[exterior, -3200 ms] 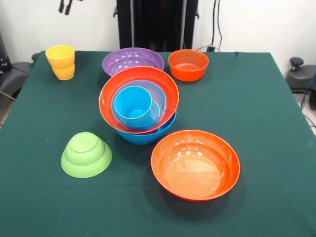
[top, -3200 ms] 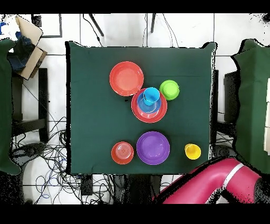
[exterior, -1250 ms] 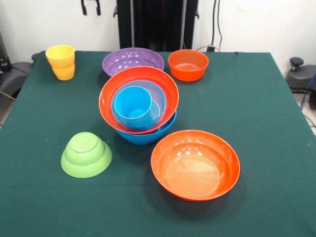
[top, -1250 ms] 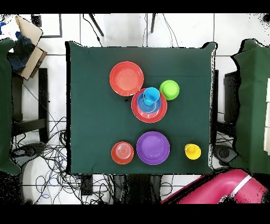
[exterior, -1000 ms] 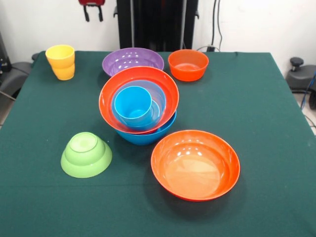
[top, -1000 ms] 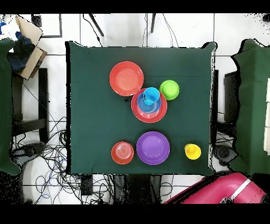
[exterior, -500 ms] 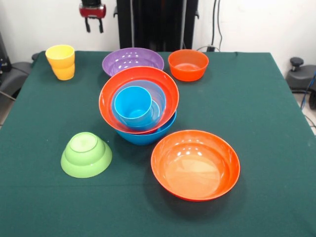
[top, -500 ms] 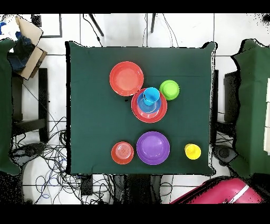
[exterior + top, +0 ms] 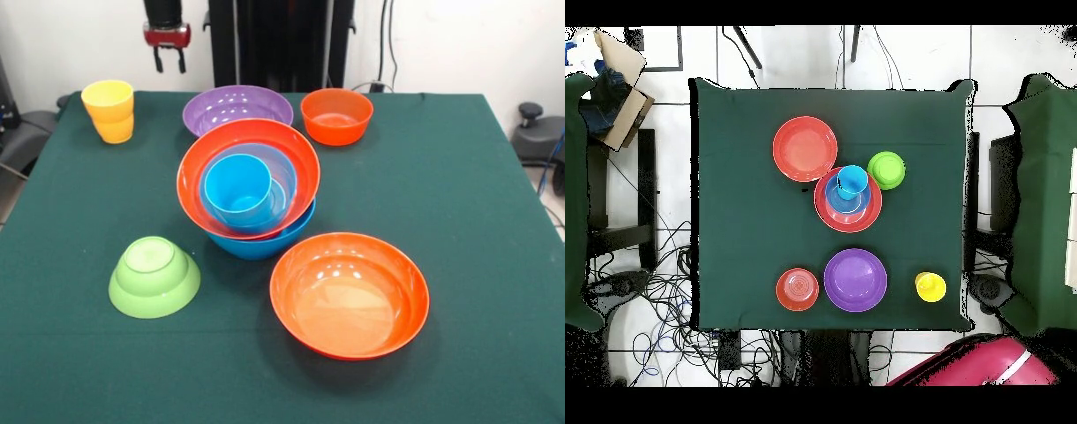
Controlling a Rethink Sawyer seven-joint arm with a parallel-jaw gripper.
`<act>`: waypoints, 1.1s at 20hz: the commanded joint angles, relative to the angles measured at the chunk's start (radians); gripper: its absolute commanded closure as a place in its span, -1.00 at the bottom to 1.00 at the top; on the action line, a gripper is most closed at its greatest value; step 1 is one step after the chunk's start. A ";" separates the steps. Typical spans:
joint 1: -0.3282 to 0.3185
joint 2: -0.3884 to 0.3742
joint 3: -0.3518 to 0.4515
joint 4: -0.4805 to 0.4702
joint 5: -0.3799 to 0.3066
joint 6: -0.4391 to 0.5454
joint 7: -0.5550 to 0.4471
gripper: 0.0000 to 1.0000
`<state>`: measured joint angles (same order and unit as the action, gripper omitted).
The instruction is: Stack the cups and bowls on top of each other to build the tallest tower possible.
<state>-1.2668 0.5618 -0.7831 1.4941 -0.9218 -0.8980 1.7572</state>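
2 bowls point(image 9: 237, 109) flanking tower point(image 9: 248, 187)

where everything sits on the desk

seen from the front, we find the tower point(image 9: 248, 190) mid-desk point(image 9: 459, 221), a cup point(image 9: 238, 188) nested on top. directly behind it sits a wide bowl point(image 9: 237, 108), with a smaller bowl point(image 9: 336, 116) just beside that on the right. a lone cup point(image 9: 109, 110) stands at the far left corner. an upturned bowl point(image 9: 154, 276) lies front left of the tower, a large open bowl point(image 9: 349, 294) front right. the pincer point(image 9: 168, 60) hangs between lone cup and wide bowl.
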 commanded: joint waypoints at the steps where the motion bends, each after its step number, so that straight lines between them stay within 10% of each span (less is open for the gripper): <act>1: 0.020 0.046 0.175 -0.215 0.008 0.104 0.114 -1.00; 22: 0.102 -0.001 0.139 -0.276 -0.101 0.115 0.131 -1.00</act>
<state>-1.2179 0.5656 -0.7815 1.4181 -0.9949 -0.8886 1.7572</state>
